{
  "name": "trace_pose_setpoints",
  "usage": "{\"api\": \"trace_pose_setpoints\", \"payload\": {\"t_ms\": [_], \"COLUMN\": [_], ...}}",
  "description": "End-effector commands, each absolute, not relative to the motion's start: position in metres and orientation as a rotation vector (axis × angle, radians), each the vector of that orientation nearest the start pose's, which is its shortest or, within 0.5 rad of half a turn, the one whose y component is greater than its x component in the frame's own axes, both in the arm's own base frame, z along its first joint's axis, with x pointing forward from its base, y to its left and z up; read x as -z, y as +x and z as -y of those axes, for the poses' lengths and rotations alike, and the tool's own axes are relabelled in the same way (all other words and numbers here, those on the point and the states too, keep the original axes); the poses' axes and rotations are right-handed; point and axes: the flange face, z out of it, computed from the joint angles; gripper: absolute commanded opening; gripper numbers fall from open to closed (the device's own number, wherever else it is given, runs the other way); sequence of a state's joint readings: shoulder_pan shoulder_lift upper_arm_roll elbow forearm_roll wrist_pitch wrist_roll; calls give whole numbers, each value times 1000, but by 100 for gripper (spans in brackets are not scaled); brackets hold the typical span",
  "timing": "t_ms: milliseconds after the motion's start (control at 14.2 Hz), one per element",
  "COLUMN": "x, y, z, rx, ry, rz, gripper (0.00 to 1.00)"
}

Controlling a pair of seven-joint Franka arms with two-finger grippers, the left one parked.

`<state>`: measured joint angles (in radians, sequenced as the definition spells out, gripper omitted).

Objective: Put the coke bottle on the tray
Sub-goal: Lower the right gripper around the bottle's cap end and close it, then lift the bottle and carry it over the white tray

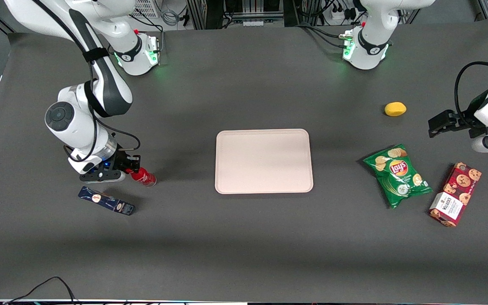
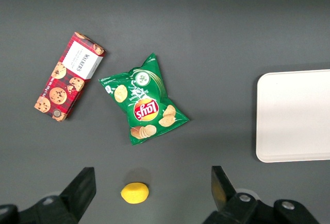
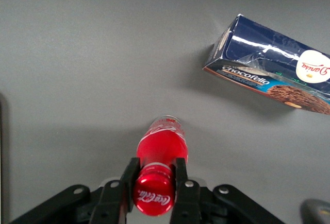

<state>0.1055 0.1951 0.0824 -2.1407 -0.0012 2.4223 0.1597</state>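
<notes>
Red coke bottle (image 3: 157, 175) tilted, cap end clamped between the end effector (image 1: 131, 167) fingers (image 3: 180, 183), above the grey surface (image 1: 244, 237) toward the working arm's end. Chocofello box (image 1: 106, 201) (dark blue) lies just beside, nearer the front camera. Pinkish tray (image 1: 264, 161) sits well apart.

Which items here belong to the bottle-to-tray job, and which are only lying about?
Job:
- coke bottle, pinched at its cap end by the gripper, toward the working arm's end of the table
- tray, bare, mid-table

Lying about:
- Chocofello box, nearer the front camera than the bottle
- Lay's chip bag
- Walkers cookie box
- lemon
</notes>
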Motion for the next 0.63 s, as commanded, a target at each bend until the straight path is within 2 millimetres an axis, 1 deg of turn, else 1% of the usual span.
{"api": "trace_pose_setpoints", "payload": {"t_ms": [0,70,281,422,492,562], "x": [-357,-374,-418,-452,-471,-490], "y": [575,581,588,591,591,589], "z": [-112,-113,-128,-142,-151,-164], "rx": [92,85,60,43,33,18], "ry": [-3123,-3125,-3126,-3125,-3124,-3122], "rz": [31,30,52,67,59,57], "gripper": [0,0,0,0,0,0]}}
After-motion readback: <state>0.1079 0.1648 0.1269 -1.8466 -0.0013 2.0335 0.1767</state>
